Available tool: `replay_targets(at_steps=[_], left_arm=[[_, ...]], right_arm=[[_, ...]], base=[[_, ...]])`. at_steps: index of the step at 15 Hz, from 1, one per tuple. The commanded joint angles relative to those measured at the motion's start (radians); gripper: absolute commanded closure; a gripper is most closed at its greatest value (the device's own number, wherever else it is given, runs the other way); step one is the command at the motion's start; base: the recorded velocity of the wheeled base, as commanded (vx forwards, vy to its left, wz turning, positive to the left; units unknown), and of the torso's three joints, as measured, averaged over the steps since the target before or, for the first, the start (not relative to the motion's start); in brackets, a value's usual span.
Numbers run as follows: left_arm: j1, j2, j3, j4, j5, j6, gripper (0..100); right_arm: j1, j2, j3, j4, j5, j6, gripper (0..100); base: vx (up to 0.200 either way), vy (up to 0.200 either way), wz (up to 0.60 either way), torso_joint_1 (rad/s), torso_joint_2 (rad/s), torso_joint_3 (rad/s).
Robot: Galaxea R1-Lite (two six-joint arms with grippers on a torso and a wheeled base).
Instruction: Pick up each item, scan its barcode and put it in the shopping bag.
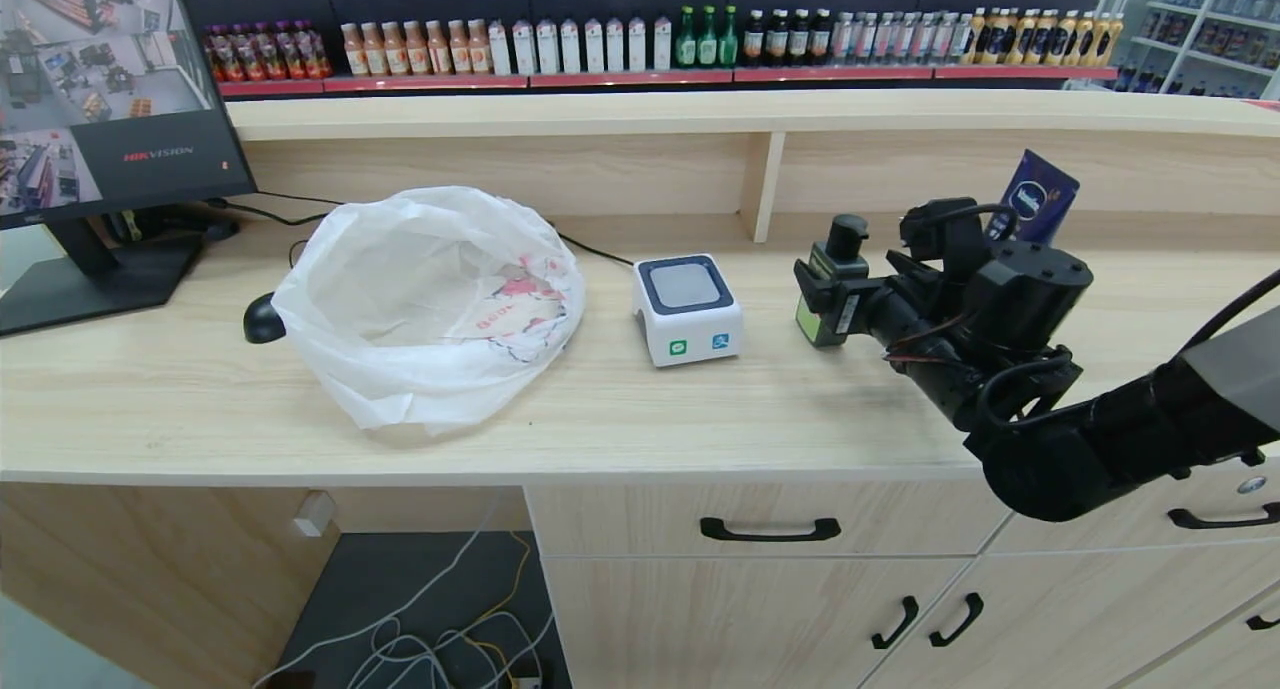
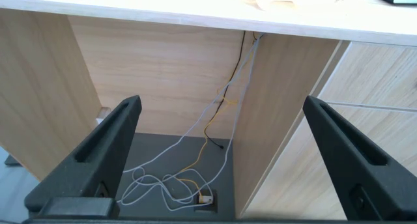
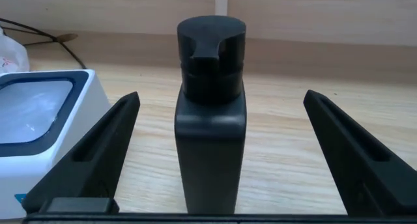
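At the pick-up step, with right gripper (image 3: 221,99) released and straddling, untouched, the dark pump bottle (image 1: 832,281) upright right of centre beside the scanner (image 1: 688,309); next calls for clamping squarely, then lifting.

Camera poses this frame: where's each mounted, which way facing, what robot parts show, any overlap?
Head: on the robot's head, facing forward and down at the counter, shopping bag and scanner; the right gripper shows, around the bottle.
Left wrist: on the left arm, before the counter, facing cables in the bay beneath; left gripper open.
Right wrist: on the right arm, low over the counter, facing the bottle between its open fingers.
Shared: head and right wrist both see bottle and scanner.
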Motion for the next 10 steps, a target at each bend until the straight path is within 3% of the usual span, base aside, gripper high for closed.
replay_targets(at_steps=[1,10], left_arm=[[0.000,0.000,0.000,0.000,0.001,-0.001,0],[0.000,0.000,0.000,0.000,0.001,-0.001,0]], right_arm=[[-0.005,0.026,-0.012,0.001,0.001,0.001,0],[-0.016,0.102,-0.086,-0.028,0.004,0.010,0]], base=[[0.000,0.000,0.00,0.000,0.00,0.000],[0.000,0.000,0.00,0.000,0.00,0.000]])
